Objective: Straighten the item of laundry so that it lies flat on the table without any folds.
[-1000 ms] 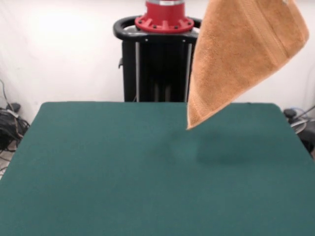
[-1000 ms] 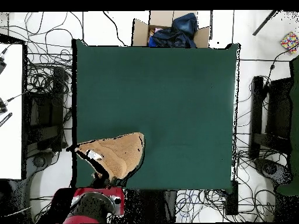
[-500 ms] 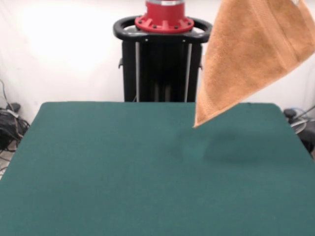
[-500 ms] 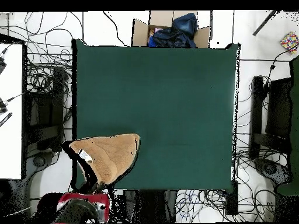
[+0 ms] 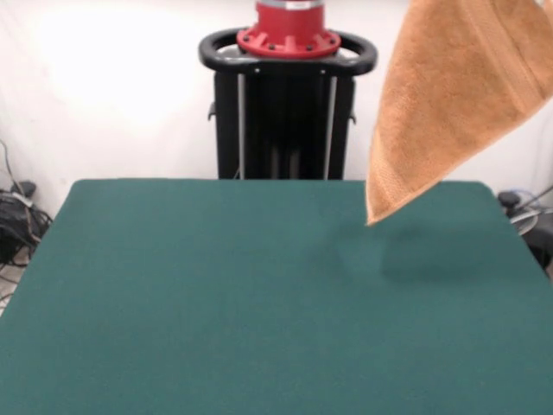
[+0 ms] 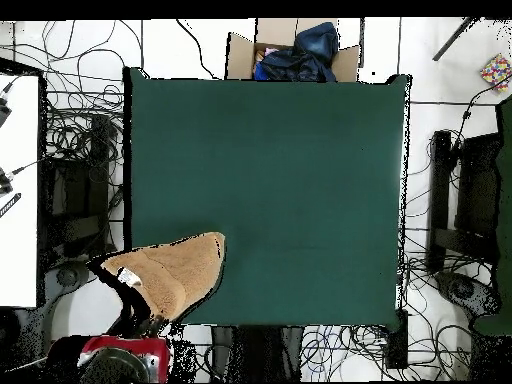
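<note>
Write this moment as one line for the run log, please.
towel: hanging in air, lowest corner above table | gripper: closed on towel | flat on table: not yet | position: near table corner by robot base

Towel hanging over one corner of the counter

The towel (image 5: 458, 95) hangs above the counter (image 5: 259, 303), its lowest corner near the far right edge in the front view; a box (image 6: 290, 50) sits beyond the counter's opposite side.

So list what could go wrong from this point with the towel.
The towel hangs in the air by one end, its lowest corner above the table, so it may land creased. In the overhead view, the towel reaches past the table's edge, so it could drape off the side. The gripper is not visible in the front view, so the hold cannot be checked there.
</note>
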Tool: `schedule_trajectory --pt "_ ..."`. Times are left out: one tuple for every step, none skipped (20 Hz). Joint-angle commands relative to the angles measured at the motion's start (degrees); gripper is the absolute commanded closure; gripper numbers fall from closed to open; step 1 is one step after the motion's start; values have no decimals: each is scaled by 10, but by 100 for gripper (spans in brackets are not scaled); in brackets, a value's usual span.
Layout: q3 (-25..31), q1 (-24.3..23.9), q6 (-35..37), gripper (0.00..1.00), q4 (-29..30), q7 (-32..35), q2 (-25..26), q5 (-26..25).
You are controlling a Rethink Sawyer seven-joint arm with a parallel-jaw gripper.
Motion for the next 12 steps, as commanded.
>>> schedule_trajectory --pt "-63 16 -31 100 111 168 9 -10" --pt "-66 19 -32 100 115 170 8 -9" --pt "-68 22 -38 100 119 171 9 -7" --pt "-70 25 -43 100 124 173 11 -5" --pt "-72 29 -50 100 128 178 13 -4" --pt "-74 34 -56 100 131 183 14 -5" --pt "-75 39 -57 100 133 192 13 -9" --pt "-77 42 -59 100 135 194 14 -8" --pt "-79 45 -59 100 136 196 15 -10" --pt "-81 47 -61 100 137 198 16 -11" --pt "-84 49 -63 100 139 196 20 -6" --pt "-88 52 -63 100 141 193 24 -2"
